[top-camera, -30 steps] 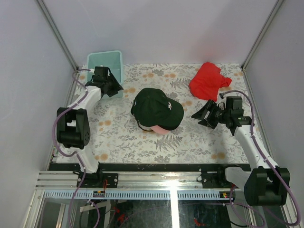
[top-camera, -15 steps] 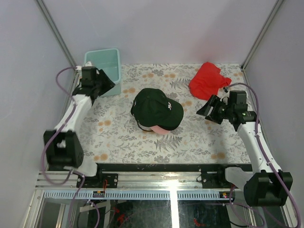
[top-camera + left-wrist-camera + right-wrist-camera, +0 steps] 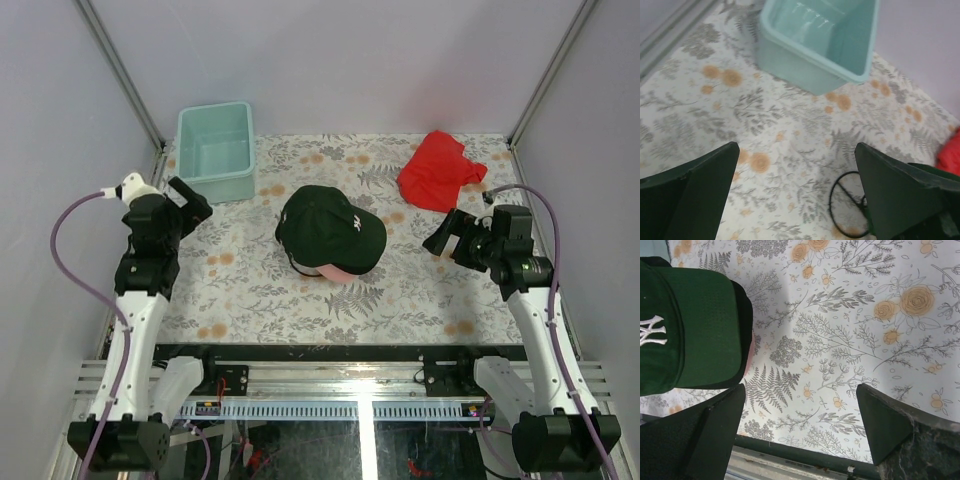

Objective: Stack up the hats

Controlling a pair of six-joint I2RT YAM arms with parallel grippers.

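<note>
Hat stack: dark green NY cap (image 3: 330, 232) atop pink cap (image 3: 342, 271), lying between the grippers and touching neither. Long axis runs far-left to near-right, brim pointing near-right, toward right gripper (image 3: 801, 390). Both it and left gripper (image 3: 796, 150) are spread wide, empty.

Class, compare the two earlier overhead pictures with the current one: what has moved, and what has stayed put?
Both arms drew back toward their bases: the left gripper left the mint tub and swung toward the near left edge; the right gripper retreated rightward. Both jaws stand open, holding nothing. The dark cap on the pink cap, the tub and the red cloth stayed put.
</note>
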